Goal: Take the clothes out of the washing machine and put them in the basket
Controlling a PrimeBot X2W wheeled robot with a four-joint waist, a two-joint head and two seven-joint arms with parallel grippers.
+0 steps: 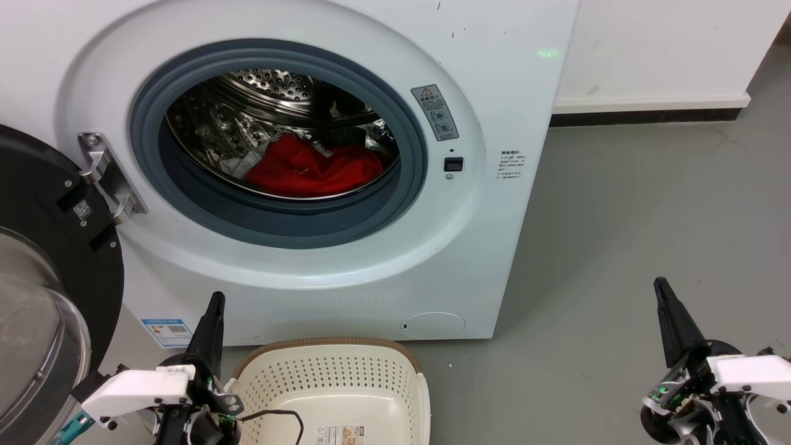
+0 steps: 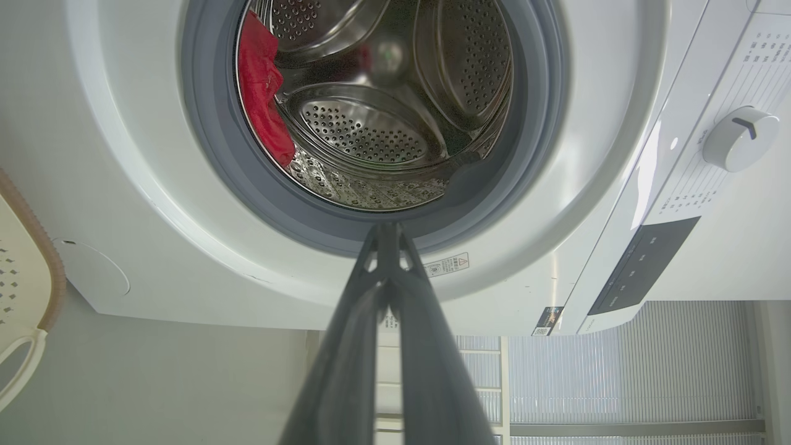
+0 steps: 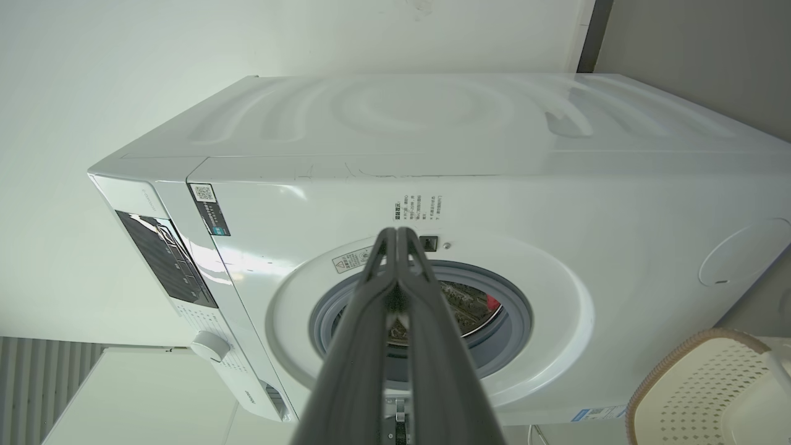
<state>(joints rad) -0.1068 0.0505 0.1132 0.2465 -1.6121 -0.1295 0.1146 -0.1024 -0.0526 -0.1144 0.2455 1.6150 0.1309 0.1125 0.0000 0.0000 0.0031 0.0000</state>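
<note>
The red clothes (image 1: 312, 168) lie at the bottom of the steel drum of the white washing machine (image 1: 395, 272), whose black-framed glass door (image 1: 43, 296) hangs open at the left. In the left wrist view the clothes (image 2: 262, 93) show at the drum's left side. The cream basket (image 1: 337, 386) stands on the floor right in front of the machine, with nothing red in it. My left gripper (image 1: 215, 303) is shut and empty, low beside the basket's left corner. My right gripper (image 1: 661, 287) is shut and empty, over the floor to the machine's right.
Grey floor (image 1: 618, 235) stretches to the right of the machine up to a white wall with a dark skirting (image 1: 649, 114). A thin black cable (image 1: 278, 415) loops over the basket's near left side. The open door stands close by my left arm.
</note>
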